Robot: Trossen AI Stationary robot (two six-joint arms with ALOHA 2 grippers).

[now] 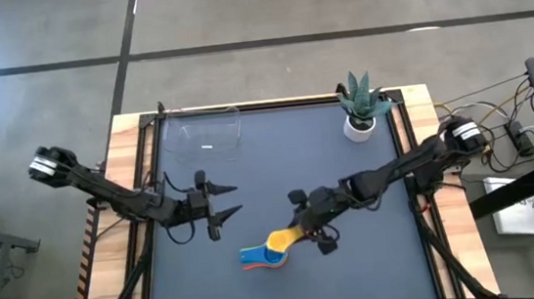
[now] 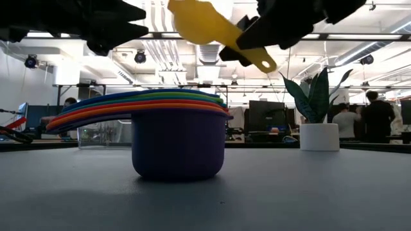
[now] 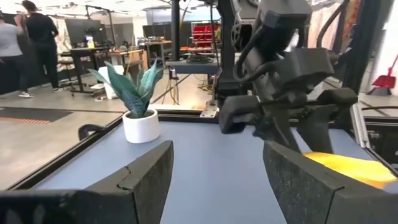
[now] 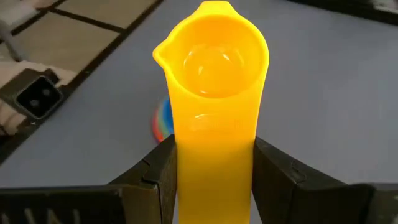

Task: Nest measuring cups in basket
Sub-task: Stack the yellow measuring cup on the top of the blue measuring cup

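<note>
A: Report the cup materials.
B: The yellow measuring cup (image 4: 214,68) is smooth, glossy plastic with a round bowl, a pour lip and a flat handle. The right gripper (image 1: 312,231) clamps that handle between its dark fingers (image 4: 155,171), holding the cup in the air above the nested stack (image 2: 173,138).
A: Describe the stack.
B: It has a purple base with coloured rims and handles fanned on top, standing on the blue table (image 1: 377,267) near its front edge.
A: Is there clearance?
B: Bare surface surrounds the stack. The clear basket (image 1: 205,134) sits at the far left edge, well apart. The potted plant (image 1: 360,109) occupies the far right.
A: And the left gripper (image 1: 221,202)?
B: It is spread wide and holds nothing, left of the stack.
</note>
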